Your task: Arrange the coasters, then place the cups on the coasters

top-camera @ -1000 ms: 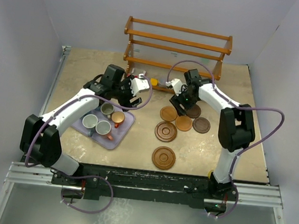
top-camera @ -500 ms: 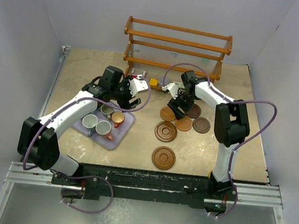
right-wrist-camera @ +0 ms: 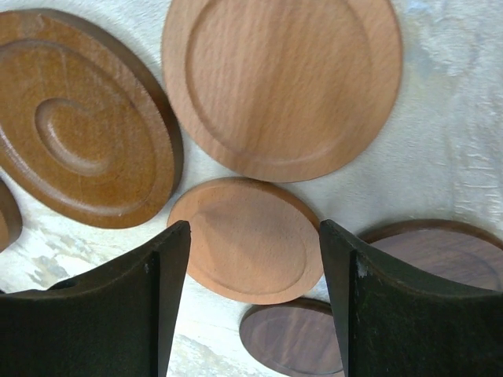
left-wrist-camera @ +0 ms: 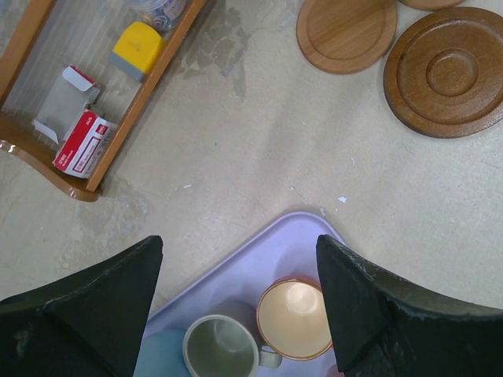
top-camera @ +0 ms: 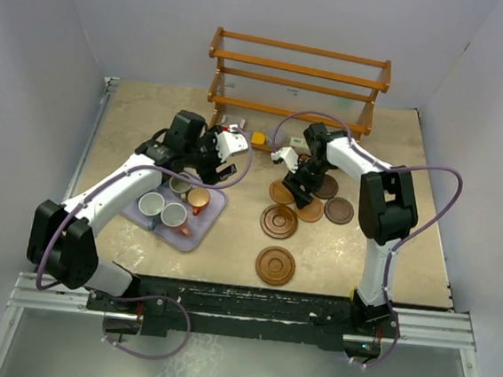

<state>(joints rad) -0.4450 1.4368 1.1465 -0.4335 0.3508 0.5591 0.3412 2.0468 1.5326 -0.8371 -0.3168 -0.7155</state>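
Note:
Several round wooden coasters lie right of centre: two light brown (top-camera: 283, 192) (top-camera: 309, 209), two dark (top-camera: 326, 188) (top-camera: 339, 211), two grooved (top-camera: 279, 221) (top-camera: 275, 266). My right gripper (top-camera: 297, 191) hangs low over them, open. In the right wrist view its jaws (right-wrist-camera: 253, 232) straddle a light brown coaster (right-wrist-camera: 247, 239) without clearly touching it. My left gripper (top-camera: 202, 168) (left-wrist-camera: 236, 243) stands open above the far corner of the lavender tray (left-wrist-camera: 267, 251). A copper-orange cup (left-wrist-camera: 295, 318), a grey-green cup (left-wrist-camera: 220, 345) and a pale blue cup (top-camera: 151, 204) sit below it.
A wooden rack (top-camera: 297, 82) stands at the back. Its lowest shelf holds a red and white packet (left-wrist-camera: 82, 141) and a yellow box (left-wrist-camera: 135, 49). Grey walls close in both sides. A second pale blue cup (top-camera: 174, 215) sits in the tray (top-camera: 203, 228).
My right gripper has slid toward me, from over the dark coaster at the back to over the light brown ones. The left arm has barely shifted.

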